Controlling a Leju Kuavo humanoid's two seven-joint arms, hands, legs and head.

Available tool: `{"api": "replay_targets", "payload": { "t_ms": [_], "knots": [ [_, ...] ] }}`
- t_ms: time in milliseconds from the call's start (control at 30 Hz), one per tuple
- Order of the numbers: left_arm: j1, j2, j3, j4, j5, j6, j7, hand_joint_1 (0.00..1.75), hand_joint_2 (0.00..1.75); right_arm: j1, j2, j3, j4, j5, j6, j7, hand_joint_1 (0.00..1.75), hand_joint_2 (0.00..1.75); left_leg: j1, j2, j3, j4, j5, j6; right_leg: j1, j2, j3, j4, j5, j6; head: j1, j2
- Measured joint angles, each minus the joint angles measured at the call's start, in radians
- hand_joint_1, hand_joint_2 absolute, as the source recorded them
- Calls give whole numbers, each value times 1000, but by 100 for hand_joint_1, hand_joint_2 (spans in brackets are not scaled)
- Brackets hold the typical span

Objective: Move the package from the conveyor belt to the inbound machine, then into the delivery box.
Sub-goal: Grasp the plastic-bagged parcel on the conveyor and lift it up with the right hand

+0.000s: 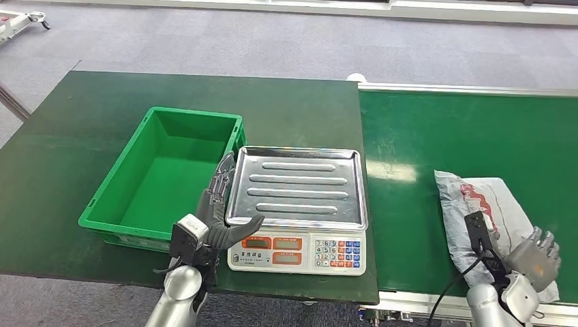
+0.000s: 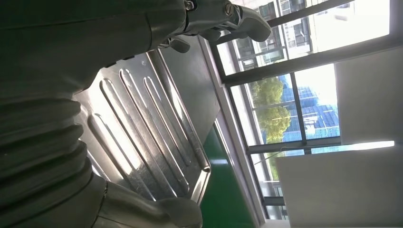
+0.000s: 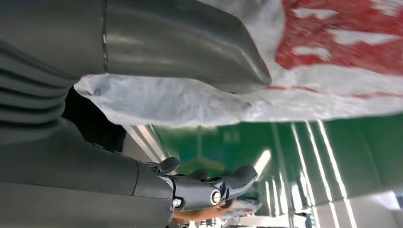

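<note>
counter (image 1: 61,170): green, carries bin (image 1: 163,174) and scale (image 1: 297,204) | belt (image 1: 470,136): package (image 1: 477,204) | floor (image 1: 272,41): grey carpet | left hand (image 1: 218,211): fingers spread, empty | right hand (image 1: 538,255): open, fingers past package's edge

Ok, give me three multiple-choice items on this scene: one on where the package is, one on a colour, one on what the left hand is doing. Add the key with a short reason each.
1. Where is the package?
A. In the bin
B. On the scale tray
C. On the conveyor belt

2. What colour is the bin?
A. Green
B. Blue
C. Red

3. What is the left hand doing?
A. Gripping the package
B. Held open at the edge of the scale tray, holding nothing
C. Lying inside the bin

Key:
1 C: the grey bag lies on the conveyor belt, under the right hand.
2 A: its walls and floor are bright green.
3 B: its fingers are spread beside the scale tray, with nothing between them.
</note>
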Motion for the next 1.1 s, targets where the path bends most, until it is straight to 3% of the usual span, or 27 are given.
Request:
{"api": "replay_targets", "payload": {
  "t_ms": [367, 567, 700, 1100],
  "knots": [
    [0, 0, 0, 7, 3, 3, 0, 0, 175, -39, -13, -20, 93, 32, 34, 40, 0, 0, 0, 0, 0, 0, 0, 0, 0, 0, 0, 0, 0, 0, 0, 0],
    [-7, 0, 0, 10, 6, 12, 10, 0, 175, -72, -16, -20, 141, 84, 151, 97, 0, 0, 0, 0, 0, 0, 0, 0, 0, 0, 0, 0, 0, 0, 0, 0],
    [-14, 0, 0, 13, 7, 16, 16, 0, 175, -106, -16, -20, 188, 117, 237, 119, 0, 175, 0, 0, 0, 0, 0, 0, 0, 0, 0, 0, 0, 0, 0, 0],
    [-18, 0, 1, 16, 8, 29, 21, 0, 175, -176, -13, 32, 240, 131, 389, 82, 0, 175, 0, 0, 2, 0, 0, 0, 0, 0, 2, 0, 0, 0, 0, 0]
  ]
}}
